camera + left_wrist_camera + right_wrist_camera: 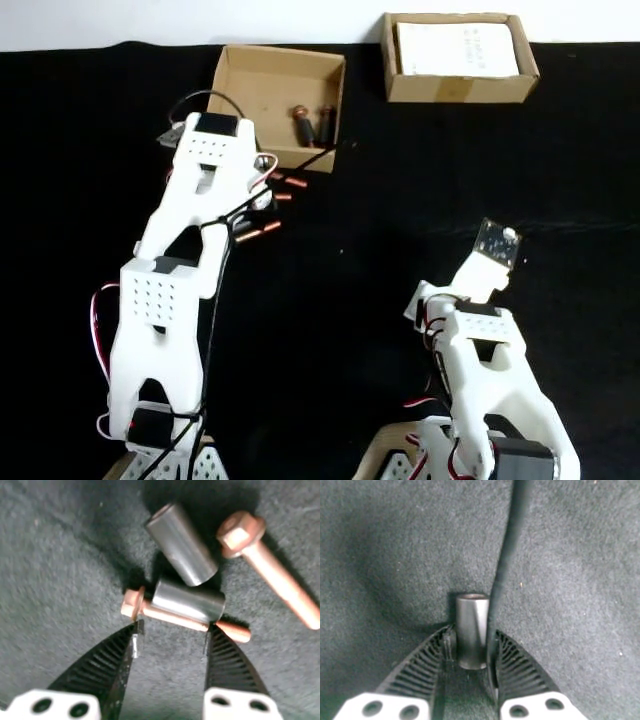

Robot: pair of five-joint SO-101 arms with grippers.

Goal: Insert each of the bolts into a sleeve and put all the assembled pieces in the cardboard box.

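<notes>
My left gripper (171, 637) is open just above the cloth, its fingertips either side of a copper bolt (172, 619). A dark sleeve (189, 601) lies against that bolt's shaft. A second sleeve (181, 544) and a second bolt (272, 572) lie just beyond. My right gripper (471, 647) is shut on a dark sleeve (471, 625), whose open end points away from the wrist. In the high view the left arm (215, 170) reaches to the loose bolts (283, 196) beside the cardboard box (240, 90), which holds two assembled pieces (313, 124).
A second cardboard box (458, 88) with white paper in it stands at the back right. A black cable (509, 555) hangs above the cloth by the right gripper's sleeve. The right arm (480, 330) stands at the front right on the black cloth.
</notes>
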